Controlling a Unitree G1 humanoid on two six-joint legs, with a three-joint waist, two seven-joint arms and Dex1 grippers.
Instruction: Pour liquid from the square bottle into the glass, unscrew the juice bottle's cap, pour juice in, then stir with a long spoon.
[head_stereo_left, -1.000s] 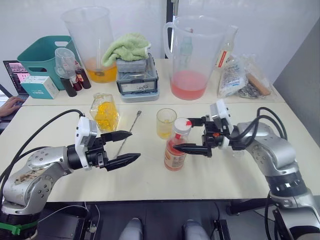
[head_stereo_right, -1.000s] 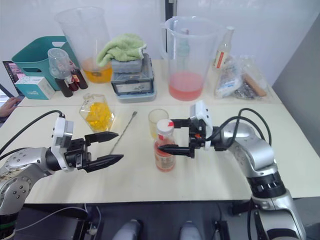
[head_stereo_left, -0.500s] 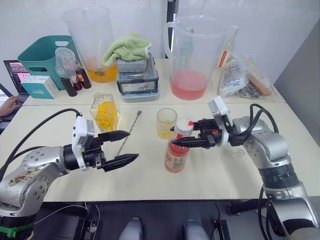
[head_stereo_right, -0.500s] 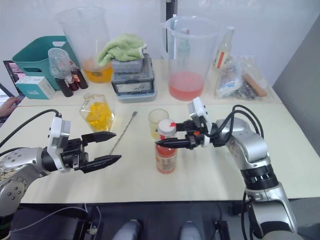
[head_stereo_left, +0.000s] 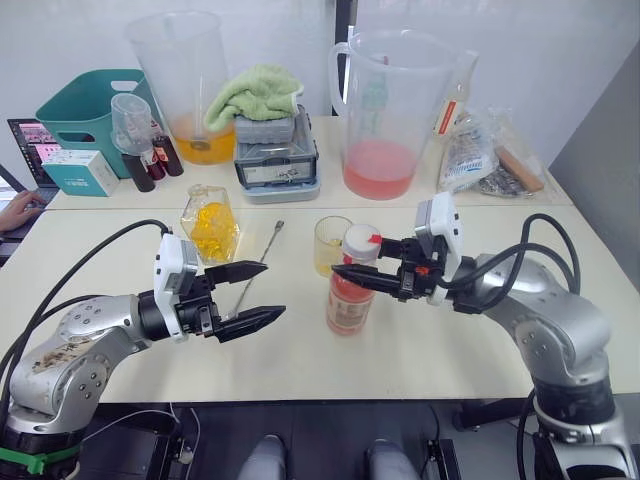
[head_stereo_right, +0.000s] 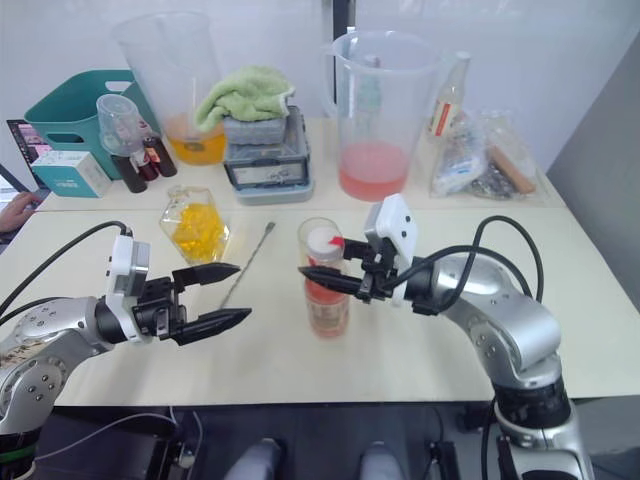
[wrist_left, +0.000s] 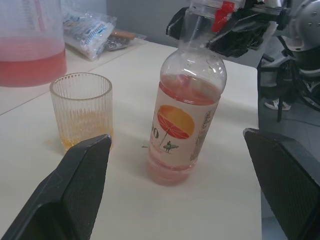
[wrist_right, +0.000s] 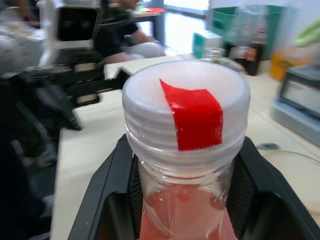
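Note:
The juice bottle (head_stereo_left: 348, 300), slim with pink juice and an orange-and-white label, stands upright at the table's middle. Its white cap (head_stereo_left: 360, 239) with a red mark is on. My right gripper (head_stereo_left: 355, 262) comes from the right, and its black fingers (wrist_right: 112, 200) hug the neck just under the cap. The glass (head_stereo_left: 331, 245) stands right behind the bottle with a little yellow liquid in it. To the left lie the long spoon (head_stereo_left: 260, 265) and the square bottle (head_stereo_left: 208, 225). My left gripper (head_stereo_left: 270, 290) hovers open left of the juice bottle, apart from it.
Two big clear pitchers stand at the back, one with pink liquid (head_stereo_left: 385, 110), one with orange (head_stereo_left: 185, 85). A green towel (head_stereo_left: 255, 92) lies on a grey box between them. A teal bin (head_stereo_left: 85, 110) and plastic bags (head_stereo_left: 480, 150) flank them. A person's hand (head_stereo_left: 15, 210) rests at the far left.
My right gripper has risen from the bottle's body to its neck, turned, and narrowed around it under the cap. The left gripper has barely moved.

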